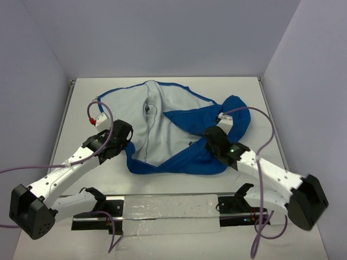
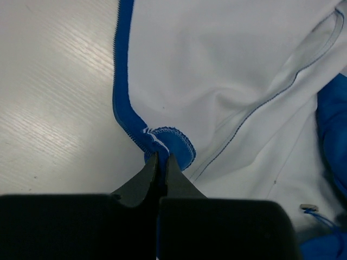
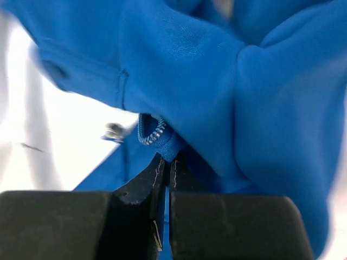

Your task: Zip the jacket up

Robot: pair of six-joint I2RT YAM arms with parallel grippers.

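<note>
The royal-blue jacket (image 1: 184,157) lies open on the table, its pale grey-white lining (image 1: 143,122) facing up. My left gripper (image 1: 126,142) is shut on the jacket's blue front edge at its lower left; in the left wrist view the jaws (image 2: 160,158) pinch the blue hem (image 2: 173,143) with its zipper tape. My right gripper (image 1: 209,142) is shut on a blue fold on the right side; in the right wrist view (image 3: 167,160) it pinches fabric just below a short stretch of silvery zipper teeth (image 3: 152,132). A small metal zipper pull (image 3: 114,131) lies to the left.
White table (image 1: 81,108) with grey walls at the back and sides. A raised rim runs along the table's left edge (image 1: 64,116). A black rail with a clear plastic sheet (image 1: 168,208) lies along the near edge between the arm bases.
</note>
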